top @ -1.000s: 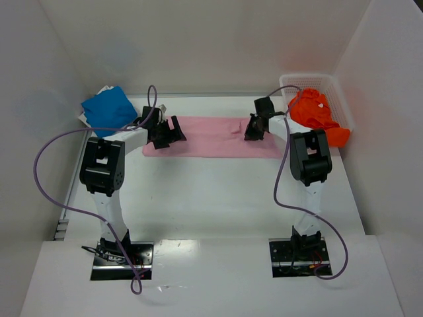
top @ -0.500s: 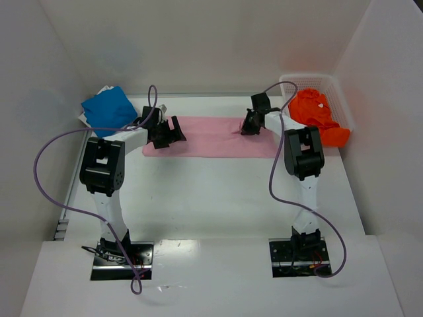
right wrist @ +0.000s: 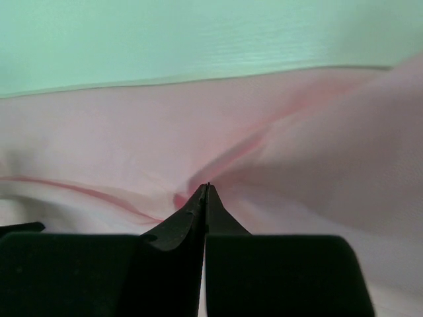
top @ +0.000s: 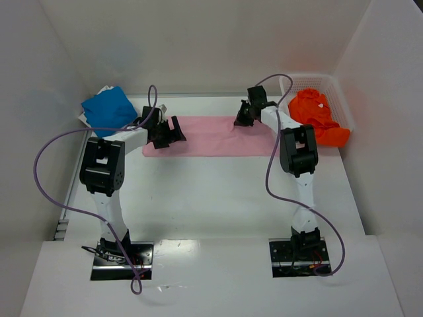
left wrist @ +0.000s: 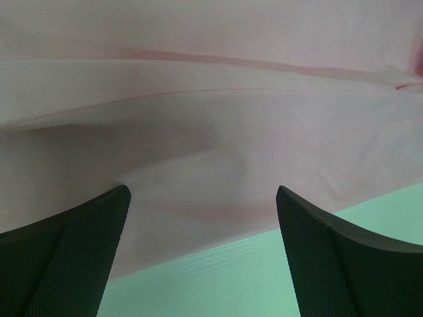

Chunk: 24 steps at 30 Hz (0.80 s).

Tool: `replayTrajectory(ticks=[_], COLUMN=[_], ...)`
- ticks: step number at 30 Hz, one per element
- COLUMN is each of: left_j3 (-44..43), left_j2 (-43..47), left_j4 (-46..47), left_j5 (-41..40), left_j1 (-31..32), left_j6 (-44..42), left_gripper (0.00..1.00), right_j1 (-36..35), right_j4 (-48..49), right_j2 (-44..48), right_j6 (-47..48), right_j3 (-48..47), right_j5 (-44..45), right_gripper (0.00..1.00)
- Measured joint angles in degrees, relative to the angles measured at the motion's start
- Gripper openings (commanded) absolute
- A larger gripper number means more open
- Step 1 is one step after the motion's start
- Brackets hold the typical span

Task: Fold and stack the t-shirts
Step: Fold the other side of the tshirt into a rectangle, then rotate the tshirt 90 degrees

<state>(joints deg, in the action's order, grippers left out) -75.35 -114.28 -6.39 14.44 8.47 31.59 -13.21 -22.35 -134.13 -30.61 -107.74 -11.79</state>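
Blue t-shirt (top: 108,105) is bunched in the far-left corner of the counter (top: 211,198), right beside the left arm.

Left claw (left wrist: 201,191): fingers wide apart over the left end of the pink t-shirt (top: 211,137), holding nothing. The pink one lies as a long strip across the far middle of the counter, between the arms.

Right claw (right wrist: 206,190): tips pinched together on a small tuck of pink cloth near its far edge, well in from the right end, creases running out from the pinch.

Orange t-shirt (top: 316,115) sits heaped in the white mesh basket (top: 307,80) at far right, part of it spilling over the near rim.

Risks as I see them:
- Only one spot is gripped and the left end isn't pinned, so a pull from the right could drag the whole strip instead of folding it.
- The pinch looks thin, maybe one layer. It could slip out, or peel the layers apart and undo the fold.
- The right wrist works close to the basket. A swing that way could snag the orange cloth.
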Motion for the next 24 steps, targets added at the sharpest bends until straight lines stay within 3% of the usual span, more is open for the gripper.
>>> replayTrajectory(ticks=[14, 19, 24], left_j3=[-0.9, -3.4, -8.1], left_j2=[0.4, 3.5, 7.3], left_j4=[-2.2, -5.3, -6.5], left_j5=[0.3, 1.6, 2.1], left_j1=[-0.7, -3.3, -5.5], left_j6=[-1.3, -4.5, -10.1], left_gripper=[0.99, 0.99, 0.99], right_j1=[-1.3, -0.9, 0.1], right_j4=[0.0, -0.3, 0.6], right_j2=[-0.2, 5.7, 17.8], right_j6=[-0.3, 0.1, 0.3], right_j3=[-3.5, 0.5, 6.8], right_j5=[-0.2, 1.4, 2.6], right_gripper=[0.03, 0.12, 0.24])
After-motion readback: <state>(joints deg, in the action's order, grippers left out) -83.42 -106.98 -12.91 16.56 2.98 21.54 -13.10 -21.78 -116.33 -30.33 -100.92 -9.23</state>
